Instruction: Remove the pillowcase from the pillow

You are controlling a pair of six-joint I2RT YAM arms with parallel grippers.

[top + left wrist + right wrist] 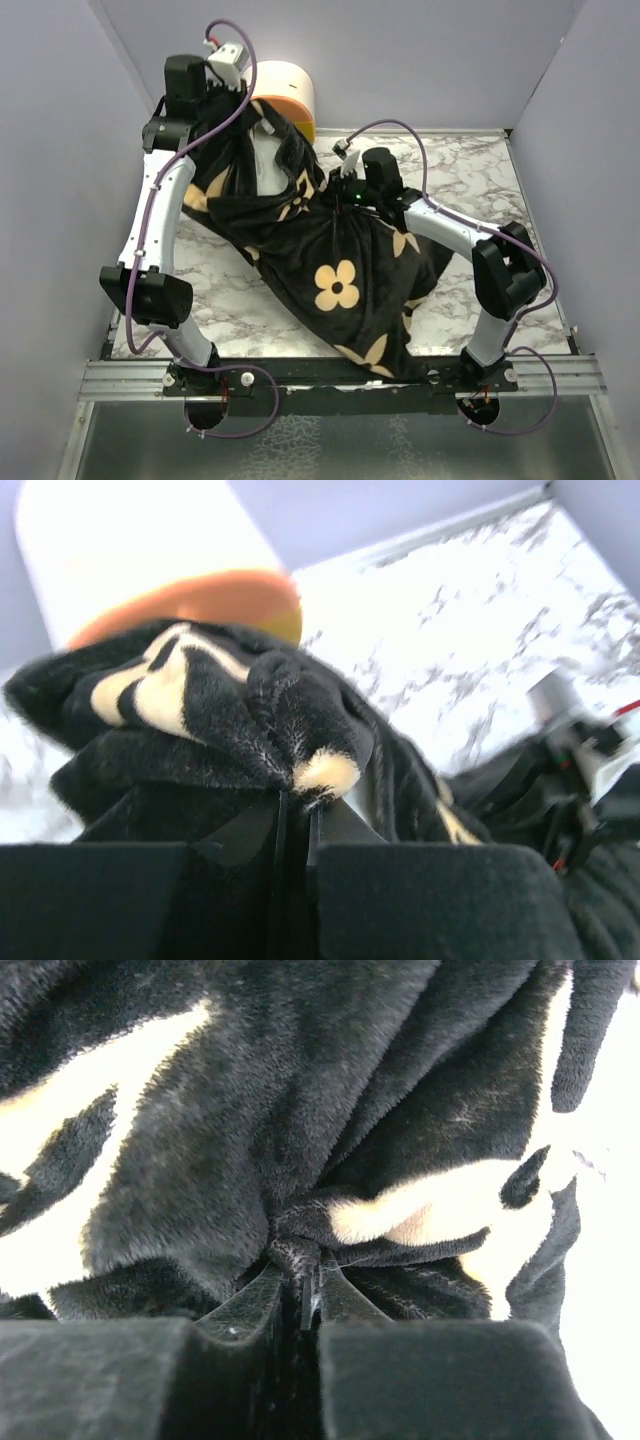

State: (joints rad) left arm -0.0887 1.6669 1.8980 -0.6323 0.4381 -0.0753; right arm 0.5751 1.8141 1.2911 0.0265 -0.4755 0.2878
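Observation:
The black pillowcase (pixel 340 270) with tan flowers drapes from the back left down to the table's front edge. A strip of the white pillow (pixel 264 160) shows through its opening at the back. My left gripper (pixel 262 112) is shut on a raised fold of the pillowcase (pixel 300 730) near the back. My right gripper (pixel 342 192) is shut on a bunched pinch of the pillowcase (pixel 300 1240) at the middle. Fabric fills the right wrist view.
A cream-and-orange cylinder (pixel 290 95) stands at the back behind the left gripper, also in the left wrist view (pixel 180 580). The marble table (pixel 470 170) is walled on three sides. A metal rail (pixel 340 378) runs along the front edge.

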